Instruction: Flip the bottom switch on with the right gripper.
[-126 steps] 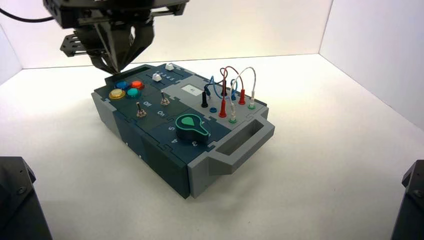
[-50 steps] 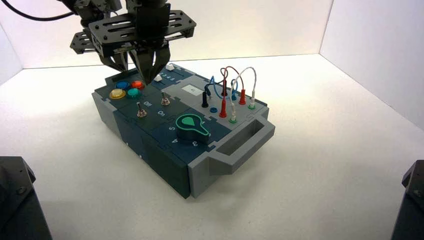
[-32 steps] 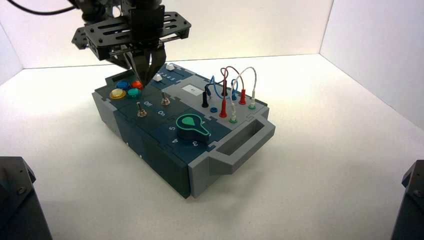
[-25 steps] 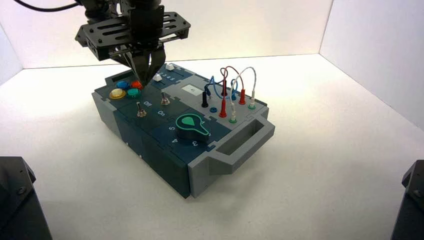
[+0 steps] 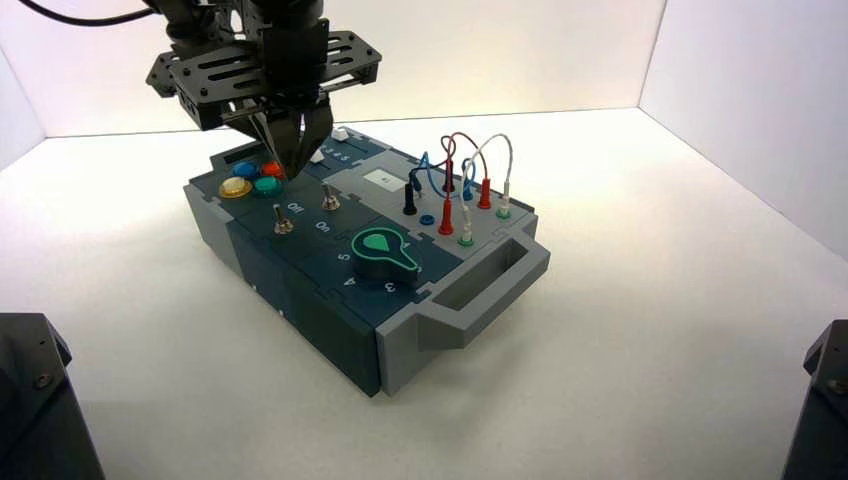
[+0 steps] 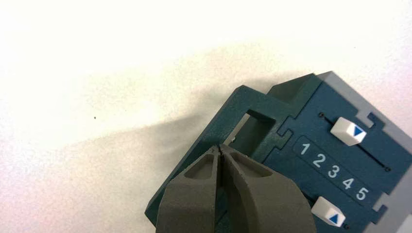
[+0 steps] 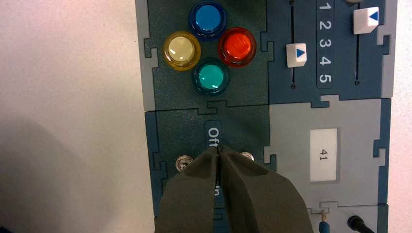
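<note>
Black perforated plates crowd the far-left corner of the box [image 5: 330,330], and out front the right tool [image 5: 291,166] hangs with its dark fingers clenched to a single narrow point. From the high view that point sits over the red button [image 5: 272,168] and the teal button [image 5: 266,184]. In the right wrist view the tool's tip [image 7: 220,148] lines up with the "Off" lettering, right between the two toggles. The bottom switch [image 5: 283,222] stands on the dark panel nearer the outer grey rim, with its hex nut [image 7: 182,163] peeking out beside the finger. The twin toggle [image 7: 247,156] shows on the other side. The tool looks clear of both, though I can't judge that height for sure. The left tool [image 6: 221,148], clenched too, hovers off the box's far corner by the white slider knobs [image 6: 348,131]. The box rests on the white desk [image 5: 650,300].
</note>
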